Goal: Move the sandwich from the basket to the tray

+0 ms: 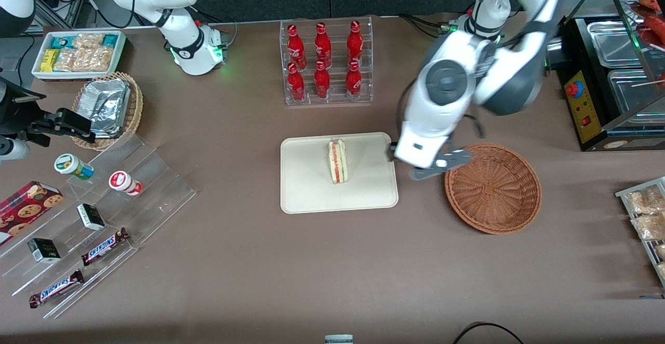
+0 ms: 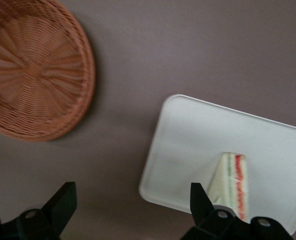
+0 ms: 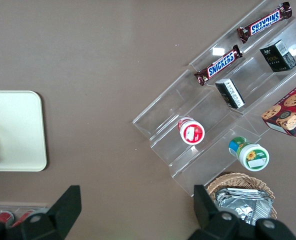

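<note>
Front view shows you the sandwich [image 1: 337,160] lying on the tray [image 1: 306,188], near its middle, with the filling stripe facing up. Your gripper [image 1: 410,163] hangs above the table between the tray and the basket [image 1: 493,188], close to the tray's rim. Its fingers [image 2: 62,202] are spread wide apart and hold nothing. Nothing lies in the basket. You see a rack of red bottles [image 1: 324,61] farther from the camera than the tray.

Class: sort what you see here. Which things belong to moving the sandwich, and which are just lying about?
Job: sandwich on the tray; empty basket; open gripper between them.
Lying about: cola bottles; Snickers bars; cookie box; foil packets.
</note>
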